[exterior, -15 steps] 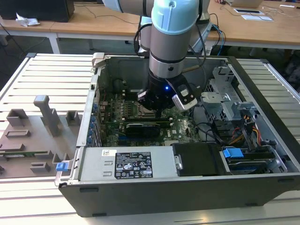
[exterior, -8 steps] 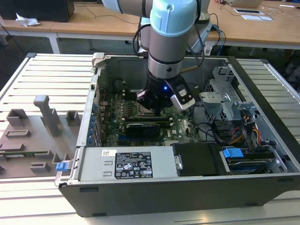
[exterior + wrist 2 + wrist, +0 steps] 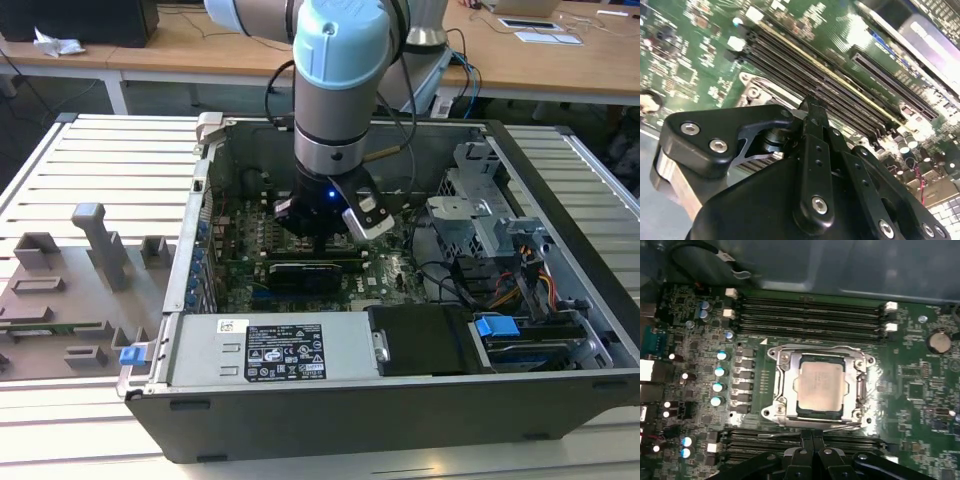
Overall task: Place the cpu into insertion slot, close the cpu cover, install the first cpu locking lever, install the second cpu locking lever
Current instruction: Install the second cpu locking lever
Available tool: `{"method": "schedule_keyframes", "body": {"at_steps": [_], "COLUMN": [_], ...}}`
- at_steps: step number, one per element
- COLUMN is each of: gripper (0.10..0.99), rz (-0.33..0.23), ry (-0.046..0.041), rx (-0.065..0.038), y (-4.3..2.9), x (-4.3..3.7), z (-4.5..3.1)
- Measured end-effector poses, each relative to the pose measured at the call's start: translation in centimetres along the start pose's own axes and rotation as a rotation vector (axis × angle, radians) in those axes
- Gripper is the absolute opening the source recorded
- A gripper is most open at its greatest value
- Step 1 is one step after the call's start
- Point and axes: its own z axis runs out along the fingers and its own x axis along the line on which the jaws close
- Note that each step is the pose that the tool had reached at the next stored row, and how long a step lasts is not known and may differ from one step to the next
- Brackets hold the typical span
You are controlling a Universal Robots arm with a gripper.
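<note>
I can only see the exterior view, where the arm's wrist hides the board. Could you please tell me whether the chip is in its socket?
Observer: Yes. In the first wrist view, the small square silver-grey metal cpu lies flat in the socket on the green motherboard.
Operator: Thank you. Is the cover down over it?
Observer: It appears so. The thin silver-grey metal cpu cover frames the chip, which shows through its square window.
Operator: And where is the gripper?
Observer: The black gripper sits just beside the cover's edge, its fingers together with nothing visible between them.
</note>
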Motion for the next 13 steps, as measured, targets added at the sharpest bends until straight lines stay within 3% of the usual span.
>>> {"method": "schedule_keyframes", "body": {"at_steps": [5, 8, 9, 13], "gripper": [0.106, 0.106, 0.106, 0.106], "rz": [-0.028, -0.076, -0.081, -0.081], "ry": [0.0032, 0.0089, 0.0095, 0.0092], "rx": [-0.011, -0.031, -0.032, -0.034], "y": [0.05, 0.06, 0.08, 0.12], "x": [1.37, 2.21, 2.71, 3.49], "z": [0.38, 0.74, 0.85, 1.04]}}
